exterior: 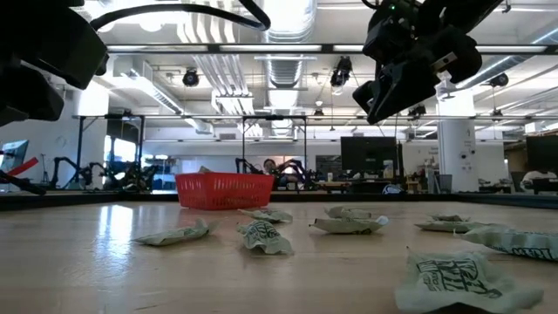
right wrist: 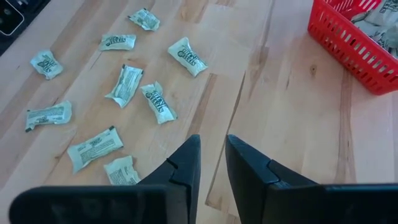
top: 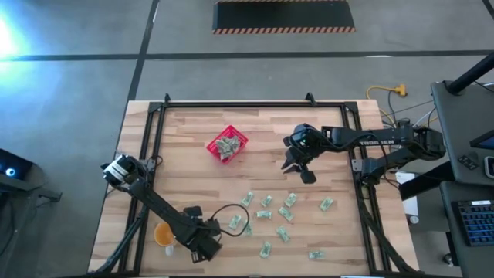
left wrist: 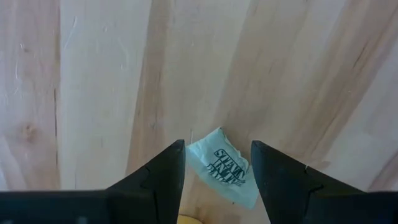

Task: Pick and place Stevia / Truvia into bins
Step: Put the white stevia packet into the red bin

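Wooden butcher-block desk (top: 193, 131) in a big open workshop, frame rails around it. Going from the hand outward: the left hand (left wrist: 217, 171) sits low at the near-left corner with its fingers partly open, nothing gripped, and one packet (left wrist: 225, 174) lies flat on the wood right between them, so it looks lined up for a pinch. Just beside that arm in the high view there's an orange cup (top: 163, 232), not part of the job as far as I can tell. The right hand (top: 299, 165) hangs above the desk, well off the surface, between the basket (top: 227, 144) and the scattered packets (top: 266, 210); its fingers are only a narrow slit apart and I see nothing in them. The basket already has a heap of packets in it, and about a dozen more lie loose across the near half of the desk. My guess is these things are feather-light, soft, crinkly paper that slides around on the wood. I'd come straight down and close across the short width at the middle, since an edge grab would probably just fold it or flick it away.
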